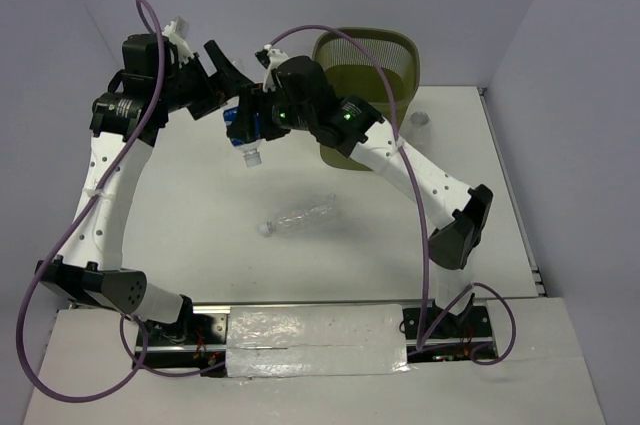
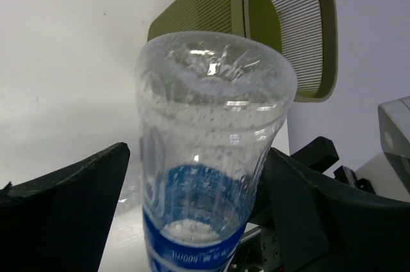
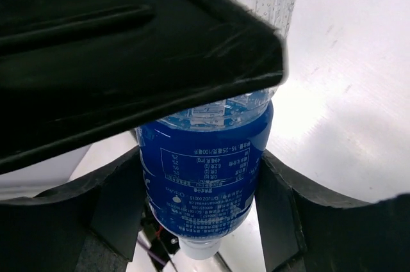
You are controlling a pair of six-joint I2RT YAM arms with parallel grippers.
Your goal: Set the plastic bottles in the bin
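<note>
A clear plastic bottle with a blue label hangs cap-down above the table at the back centre. My right gripper is shut on its labelled part; in the right wrist view both fingers press the label. My left gripper is open around the bottle's base; its left finger stands apart from the bottle. A second clear bottle lies on its side mid-table. The olive-green mesh bin is behind the right gripper and also shows in the left wrist view.
A small clear thing stands on the table right of the bin; I cannot tell what it is. The white table ends at walls behind and on both sides. The arm bases and a taped strip sit at the near edge.
</note>
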